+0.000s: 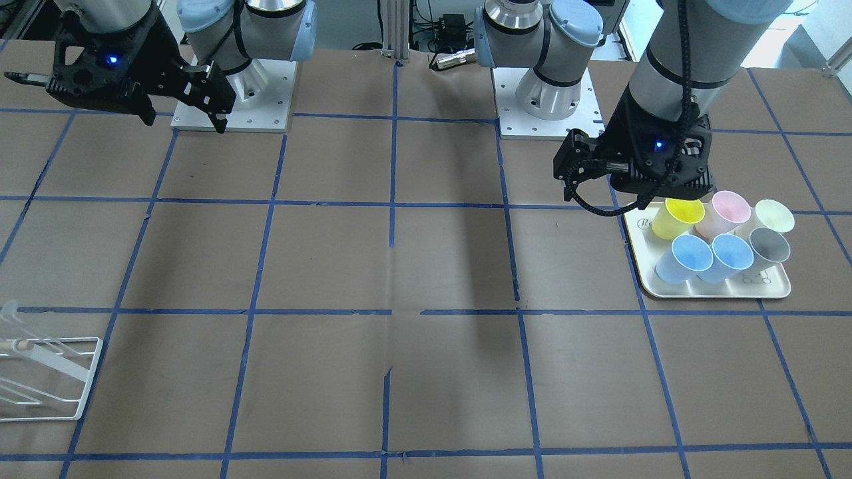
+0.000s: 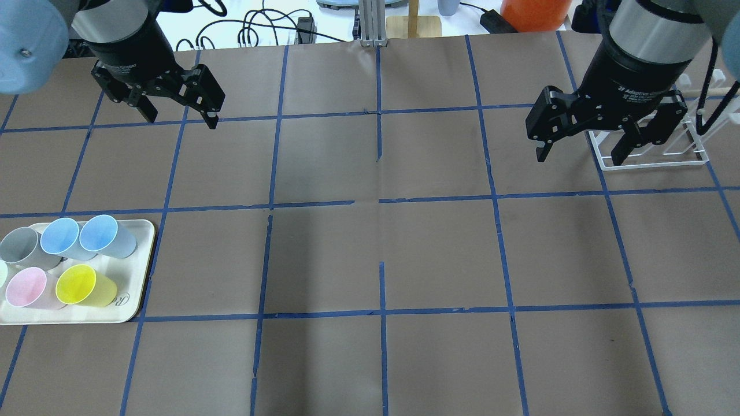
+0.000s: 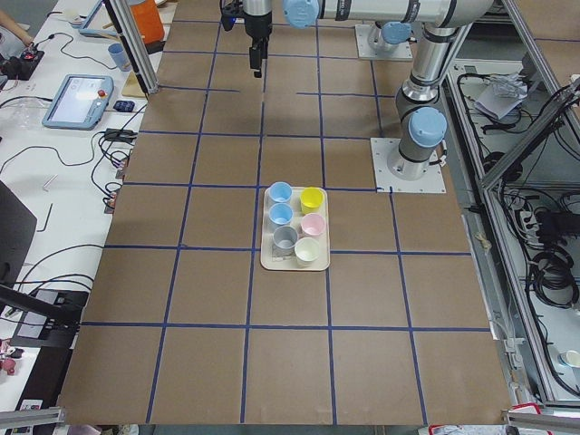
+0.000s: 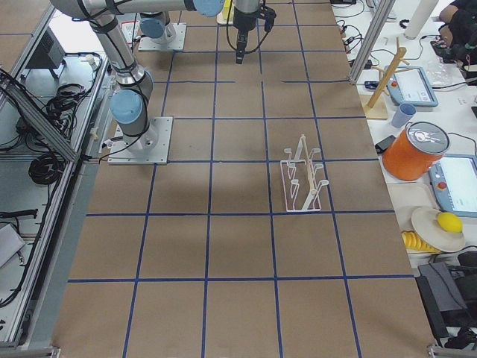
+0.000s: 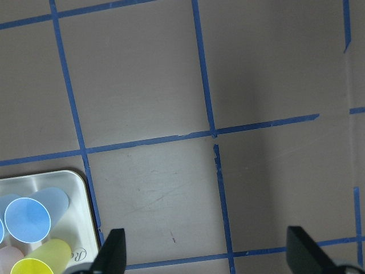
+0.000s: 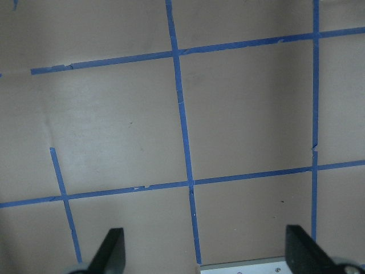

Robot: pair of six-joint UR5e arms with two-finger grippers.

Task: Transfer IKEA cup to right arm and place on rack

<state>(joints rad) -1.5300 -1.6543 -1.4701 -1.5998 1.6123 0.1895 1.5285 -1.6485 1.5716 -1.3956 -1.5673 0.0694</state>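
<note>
Two pale blue IKEA cups (image 2: 99, 232) (image 2: 60, 236) stand side by side on a cream tray (image 2: 144, 266) at the table's left, with yellow, pink, grey and cream cups. They also show in the front view (image 1: 692, 254) (image 1: 732, 253) and in the left wrist view (image 5: 27, 220). My left gripper (image 2: 182, 118) (image 1: 616, 186) (image 5: 208, 251) is open and empty, high above the table near the tray. My right gripper (image 2: 580, 159) (image 1: 183, 120) (image 6: 205, 251) is open and empty, above the table beside the white wire rack (image 2: 653, 164) (image 4: 302, 186).
The yellow cup (image 2: 78, 284) and the pink cup (image 2: 26, 287) sit on the tray's near row, the grey cup (image 2: 17, 245) beside the blue ones. Brown table with blue tape grid. An orange container (image 2: 535, 14) and a wooden stand (image 2: 413, 23) lie beyond the far edge.
</note>
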